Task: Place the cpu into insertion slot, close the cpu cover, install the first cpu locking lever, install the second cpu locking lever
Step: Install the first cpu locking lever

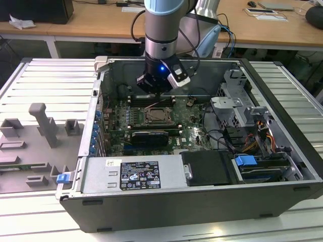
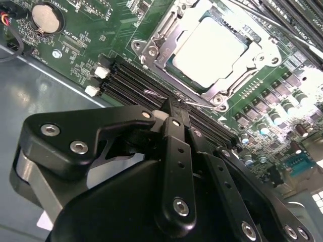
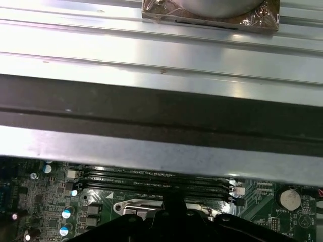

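My gripper hangs inside the open computer case, just above the motherboard at the far edge of the insertion slot. In the second wrist view the fingers are drawn together into a narrow closed tip with nothing between them. That tip sits at the memory slots, right beside a thin wire locking lever running along the socket's near edge; I cannot tell whether it touches the lever.

The cpu lies flat in the insertion slot, its pale top face showing. The cpu cover is down over it, the metal frame lying around the chip with the chip visible through its window.

In the first wrist view the socket's metal edge shows beneath the case wall. In the exterior view a grey fixture tray stands outside the case, on the exterior view's left.
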Available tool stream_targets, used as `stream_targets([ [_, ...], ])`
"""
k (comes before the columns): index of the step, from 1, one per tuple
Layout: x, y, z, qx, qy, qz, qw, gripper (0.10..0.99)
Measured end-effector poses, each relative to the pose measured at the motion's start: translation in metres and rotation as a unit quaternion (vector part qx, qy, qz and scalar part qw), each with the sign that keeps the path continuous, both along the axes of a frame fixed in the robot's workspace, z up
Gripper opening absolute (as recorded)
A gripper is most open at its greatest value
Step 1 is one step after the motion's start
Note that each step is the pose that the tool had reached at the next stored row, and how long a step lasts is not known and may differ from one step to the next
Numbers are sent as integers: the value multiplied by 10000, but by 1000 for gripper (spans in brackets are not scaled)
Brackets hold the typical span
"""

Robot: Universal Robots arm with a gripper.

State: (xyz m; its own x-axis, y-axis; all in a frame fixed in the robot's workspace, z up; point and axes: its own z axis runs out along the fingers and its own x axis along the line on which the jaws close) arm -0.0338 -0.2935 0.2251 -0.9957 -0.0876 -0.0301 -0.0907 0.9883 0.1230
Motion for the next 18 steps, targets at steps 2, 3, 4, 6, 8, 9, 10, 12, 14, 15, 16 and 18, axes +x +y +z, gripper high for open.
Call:
stream_targets([
  [2,16,-1,-10,14,0,0,10000,106],
  [3,25,-1,-16,34,0,0,10000,106],
  [4,33,0,-21,54,0,0,10000,106],
  [6,55,0,-33,83,-1,-1,10000,106],
  [8,75,0,-49,84,0,-12,10000,106],
  [9,83,0,-57,83,0,-22,10000,106],
  [10,90,0,-62,82,0,-37,10000,106],
  [12,100,0,-92,80,0,-52,10000,106],
  [14,109,-1,-125,80,0,-52,10000,106],
  [15,112,-1,-140,80,0,-53,10000,106],
  [16,114,-1,-152,80,0,-53,10000,106],
  [18,119,-1,-171,80,0,-55,10000,106],
])
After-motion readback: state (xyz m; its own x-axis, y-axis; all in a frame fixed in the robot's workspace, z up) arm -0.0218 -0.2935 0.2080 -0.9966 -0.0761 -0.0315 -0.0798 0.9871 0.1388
